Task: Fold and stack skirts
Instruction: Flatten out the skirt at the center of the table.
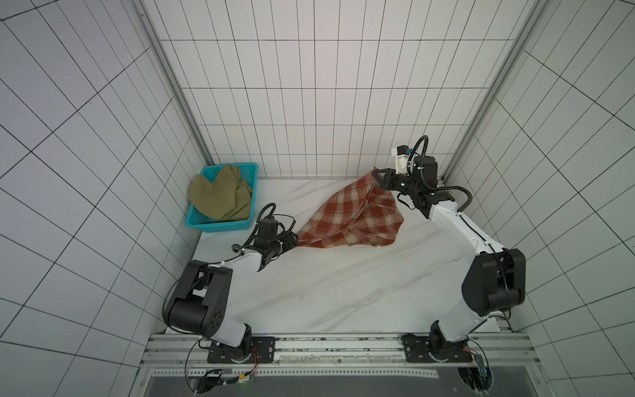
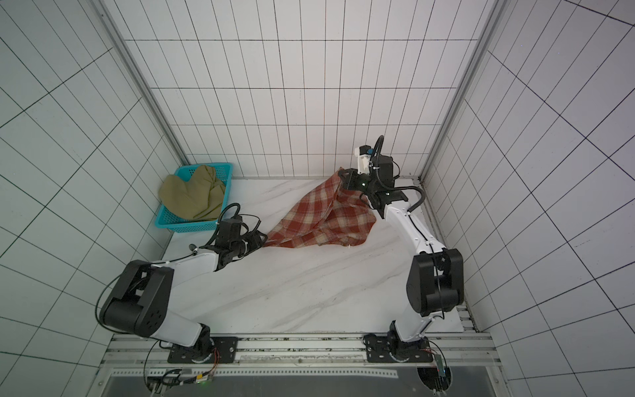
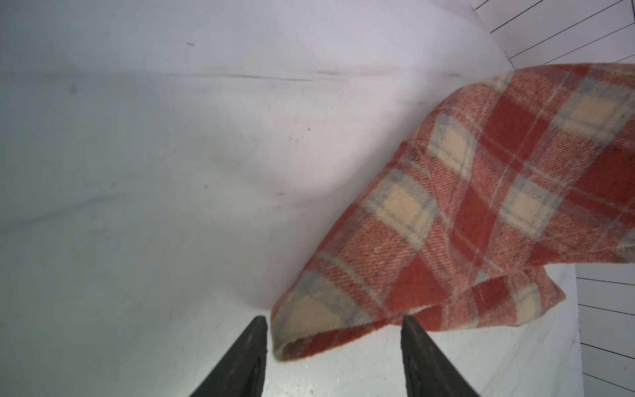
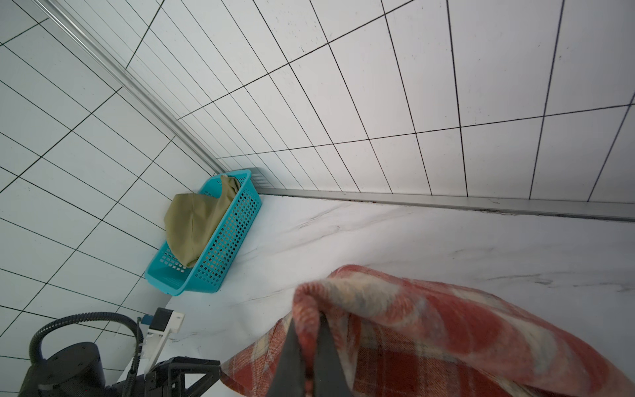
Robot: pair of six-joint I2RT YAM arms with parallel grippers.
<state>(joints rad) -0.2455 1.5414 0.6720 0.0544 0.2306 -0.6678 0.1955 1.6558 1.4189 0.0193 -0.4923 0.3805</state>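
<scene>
Held corner of rust-red and cream plaid cloth skirt (image 1: pixel 354 213) aloft, clamped in right gripper (image 4: pixel 307 318), probably for spreading; straddled another corner with left gripper (image 3: pixel 335 319), jaws apart. Noted olive-khaki cloth skirt (image 1: pixel 220 196) in teal perforated plastic basket (image 1: pixel 220 225).

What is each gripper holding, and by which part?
The right gripper pinches the plaid skirt by a raised, bunched edge. The left gripper is open around its opposite corner, holding nothing.
</scene>
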